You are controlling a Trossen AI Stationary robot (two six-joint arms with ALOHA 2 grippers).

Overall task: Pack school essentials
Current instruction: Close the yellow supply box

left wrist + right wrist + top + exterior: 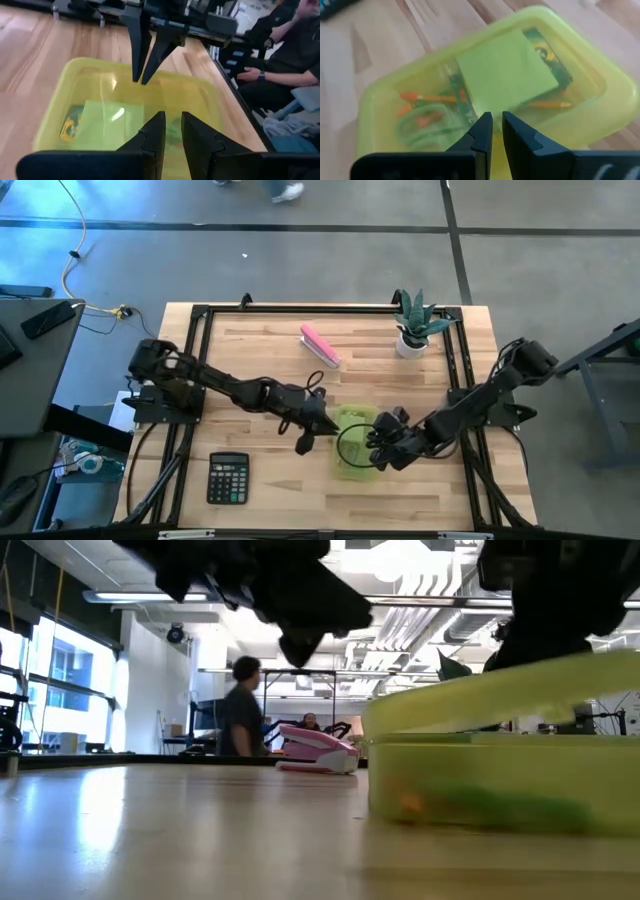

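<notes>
Stationery is seen inside the lidded yellow-green box (356,442).
Left gripper (318,423) and right gripper (377,444) are held narrowed, empty, over it.

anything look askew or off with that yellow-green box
The translucent yellow-green plastic lid sits tilted on the yellow-green plastic box, raised toward the right in the low view, not seated flat. Nothing looks spilled.

My two arms are dark, jointed and cabled; each gripper's fingers (150,140) are black, blocky, with notched inner edges.
</notes>
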